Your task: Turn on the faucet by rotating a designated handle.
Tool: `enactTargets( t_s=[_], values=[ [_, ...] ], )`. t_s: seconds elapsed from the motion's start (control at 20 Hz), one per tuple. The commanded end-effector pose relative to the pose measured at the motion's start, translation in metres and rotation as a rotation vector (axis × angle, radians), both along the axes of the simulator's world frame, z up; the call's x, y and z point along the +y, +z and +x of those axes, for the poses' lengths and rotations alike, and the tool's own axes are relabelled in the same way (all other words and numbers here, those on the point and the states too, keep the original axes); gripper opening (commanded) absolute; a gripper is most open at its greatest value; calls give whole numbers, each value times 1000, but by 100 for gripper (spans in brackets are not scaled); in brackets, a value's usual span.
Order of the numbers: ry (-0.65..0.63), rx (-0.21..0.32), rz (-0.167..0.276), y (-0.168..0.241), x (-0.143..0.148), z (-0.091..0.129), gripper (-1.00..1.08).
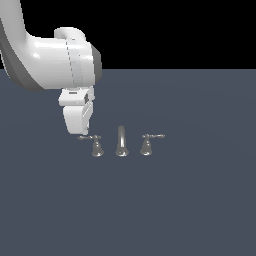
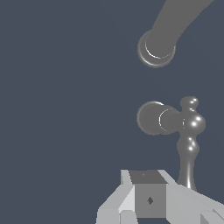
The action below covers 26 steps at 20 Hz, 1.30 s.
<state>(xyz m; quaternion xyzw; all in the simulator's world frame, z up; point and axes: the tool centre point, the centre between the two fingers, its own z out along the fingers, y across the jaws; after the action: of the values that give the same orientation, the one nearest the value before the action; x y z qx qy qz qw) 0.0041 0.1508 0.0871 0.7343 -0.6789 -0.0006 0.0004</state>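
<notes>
A: Where's the handle (image 1: 96,145) sitting?
B: At 9 o'clock of the spout (image 1: 121,141), lever pointing toward the gripper (image 1: 80,131) hanging just above its tip.
A: Gripper clenched?
B: Can't tell.

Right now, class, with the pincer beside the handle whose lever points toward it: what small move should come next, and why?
Probably a short sideways push on the lever tip. The pincer hangs at the outer end of the handle; its lever reaches toward the fingers. The spout stands clear beyond it.

open floor all around faucet (image 1: 121,142)
</notes>
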Motion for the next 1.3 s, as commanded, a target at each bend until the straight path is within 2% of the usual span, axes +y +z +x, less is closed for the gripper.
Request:
enactTargets(
  t_s=[0.0,0.5,1.05,1.1,1.15,1.25],
  values=[
    [-26,-1,-1,-6,-2,6,-100],
    [-48,-1,-1,-11,-4,11,-100],
    [-49,-1,0,-10,14,-27,-100],
    [-49,-1,0,-10,14,-27,-100],
    [-63,-8,-1,-10,6,-19,-100],
    [-61,-7,-1,-10,5,-25,-100]
  ],
)
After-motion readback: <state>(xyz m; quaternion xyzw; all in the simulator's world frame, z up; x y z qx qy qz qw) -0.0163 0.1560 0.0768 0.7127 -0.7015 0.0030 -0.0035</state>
